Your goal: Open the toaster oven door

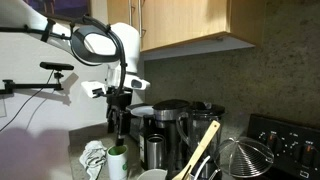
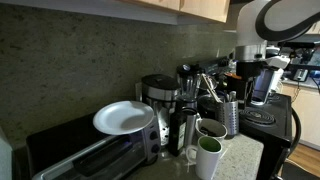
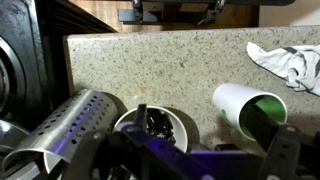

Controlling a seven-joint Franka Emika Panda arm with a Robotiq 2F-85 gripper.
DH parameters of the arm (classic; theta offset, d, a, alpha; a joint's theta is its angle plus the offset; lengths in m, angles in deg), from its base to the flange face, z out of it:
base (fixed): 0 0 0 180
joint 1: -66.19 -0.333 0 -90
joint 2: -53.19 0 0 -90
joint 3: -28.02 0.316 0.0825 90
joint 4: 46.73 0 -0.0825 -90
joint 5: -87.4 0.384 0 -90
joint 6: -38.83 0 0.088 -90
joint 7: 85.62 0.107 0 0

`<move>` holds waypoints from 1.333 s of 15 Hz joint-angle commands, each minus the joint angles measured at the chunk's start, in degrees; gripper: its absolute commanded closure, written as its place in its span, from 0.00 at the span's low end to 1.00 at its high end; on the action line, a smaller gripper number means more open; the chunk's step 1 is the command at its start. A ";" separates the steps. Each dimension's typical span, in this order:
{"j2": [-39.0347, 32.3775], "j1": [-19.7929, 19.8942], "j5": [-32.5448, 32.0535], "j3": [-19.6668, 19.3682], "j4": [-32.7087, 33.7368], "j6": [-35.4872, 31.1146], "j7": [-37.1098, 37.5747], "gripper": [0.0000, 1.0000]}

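- The toaster oven (image 2: pixel 68 142) sits nearest the camera in an exterior view, at the lower left, on the desk (image 3: pixel 150 65) with its back to the dark speckled wall.
- Its long axis runs along that wall, from the picture's lower left corner towards the middle.
- The toaster oven door (image 2: pixel 97 160) is the dark front panel. It faces away from the wall, out over the front of the desk, and stands upright against the box, so it appears closed. A pale strip runs along its upper edge.
- A white plate (image 2: pixel 124 118) lies flat on the appliance's top, at the end nearer the coffee maker (image 2: pixel 160 95).
- Just beyond that end stand two cups, a green-lined cup (image 2: pixel 207 158) in front and a white cup (image 2: pixel 212 130) behind it.
- Further on is a perforated metal utensil holder (image 2: pixel 229 117), then the black stove (image 2: pixel 262 118).
- The claw (image 3: pixel 175 12) hangs from the arm at that far end, well apart from the toaster oven and not touching the door.
- In the wrist view the claw enters from the bottom edge. Its two fingers (image 3: pixel 138 12) are spread wide with nothing between them.
- Above the claw in that view are bare granite, the green-lined cup lying towards the right, and a crumpled cloth (image 3: pixel 285 62) at the far right.
- The toaster oven is not seen in the wrist view.
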 commanded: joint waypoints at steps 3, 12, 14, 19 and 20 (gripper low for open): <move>-0.04 0.61 0.22 0.56 0.08 0.09 -0.18 0.00; -0.04 0.61 0.22 0.56 0.08 0.09 -0.18 0.00; -0.04 0.61 0.22 0.56 0.08 0.09 -0.18 0.00; -0.37 0.43 -0.02 0.73 -0.04 -0.23 -0.48 0.00; -0.64 -0.01 0.19 1.20 -0.37 -0.71 -0.34 0.00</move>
